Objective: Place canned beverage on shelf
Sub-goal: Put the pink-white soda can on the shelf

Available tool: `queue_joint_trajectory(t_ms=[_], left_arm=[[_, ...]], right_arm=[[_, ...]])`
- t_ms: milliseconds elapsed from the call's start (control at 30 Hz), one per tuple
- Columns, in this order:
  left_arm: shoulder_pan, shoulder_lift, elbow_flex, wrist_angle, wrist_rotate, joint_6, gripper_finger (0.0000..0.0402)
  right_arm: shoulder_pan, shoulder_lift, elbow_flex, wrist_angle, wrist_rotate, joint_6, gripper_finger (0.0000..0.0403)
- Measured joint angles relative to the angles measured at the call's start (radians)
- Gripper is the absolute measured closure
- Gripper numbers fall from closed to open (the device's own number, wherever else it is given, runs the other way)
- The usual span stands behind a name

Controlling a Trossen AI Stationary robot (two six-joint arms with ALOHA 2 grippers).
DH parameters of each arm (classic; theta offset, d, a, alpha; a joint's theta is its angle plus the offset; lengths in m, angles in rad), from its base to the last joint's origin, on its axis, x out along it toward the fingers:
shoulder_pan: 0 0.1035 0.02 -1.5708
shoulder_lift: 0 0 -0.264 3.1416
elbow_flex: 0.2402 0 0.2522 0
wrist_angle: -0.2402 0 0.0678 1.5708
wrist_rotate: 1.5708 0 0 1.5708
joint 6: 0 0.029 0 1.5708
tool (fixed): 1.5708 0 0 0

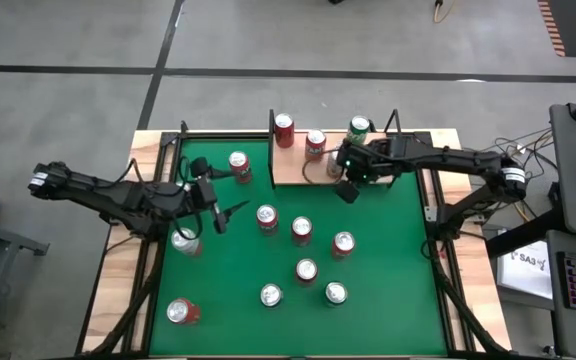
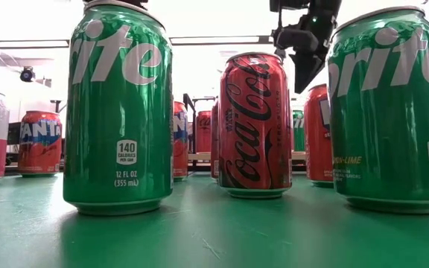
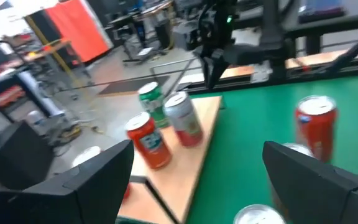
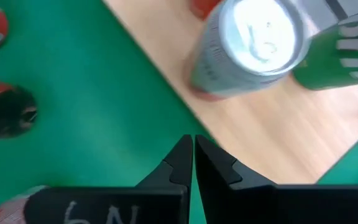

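The shelf (image 1: 296, 168), a light wood board with black uprights, stands at the table's far middle. Four cans stand upright on it: two red ones (image 1: 284, 130), a silver one (image 1: 315, 143) and a green one (image 1: 358, 128). My right gripper (image 1: 346, 190) hangs shut and empty over the shelf's near right edge. In the right wrist view, its fingertips (image 4: 193, 155) sit just before the silver can (image 4: 253, 43). My left gripper (image 1: 228, 215) hovers open and empty over the table's left part. In the left wrist view, it (image 3: 197, 180) looks toward the shelf (image 3: 194, 155).
Several more cans stand upright across the green tabletop (image 1: 398, 250), among them a red can (image 1: 239, 165) near the shelf's left end and a group at the middle (image 1: 301, 229). Two large green cans (image 2: 118, 104) and a red can (image 2: 253, 123) fill the low view.
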Motion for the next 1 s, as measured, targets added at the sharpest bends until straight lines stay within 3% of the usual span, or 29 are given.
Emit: queue_joint_trajectory(t_ms=[333,1000], left_arm=[[0.001,-0.009,-0.006,0.032,-0.028,0.057,0.0061],[0.001,-0.035,-0.001,0.043,-0.073,0.136,0.0061]], right_arm=[[-0.094,0.005,0.0,0.082,-0.032,-0.084,0.0394],[-0.115,0.054,-0.002,0.131,-0.042,-0.123,0.0394]])
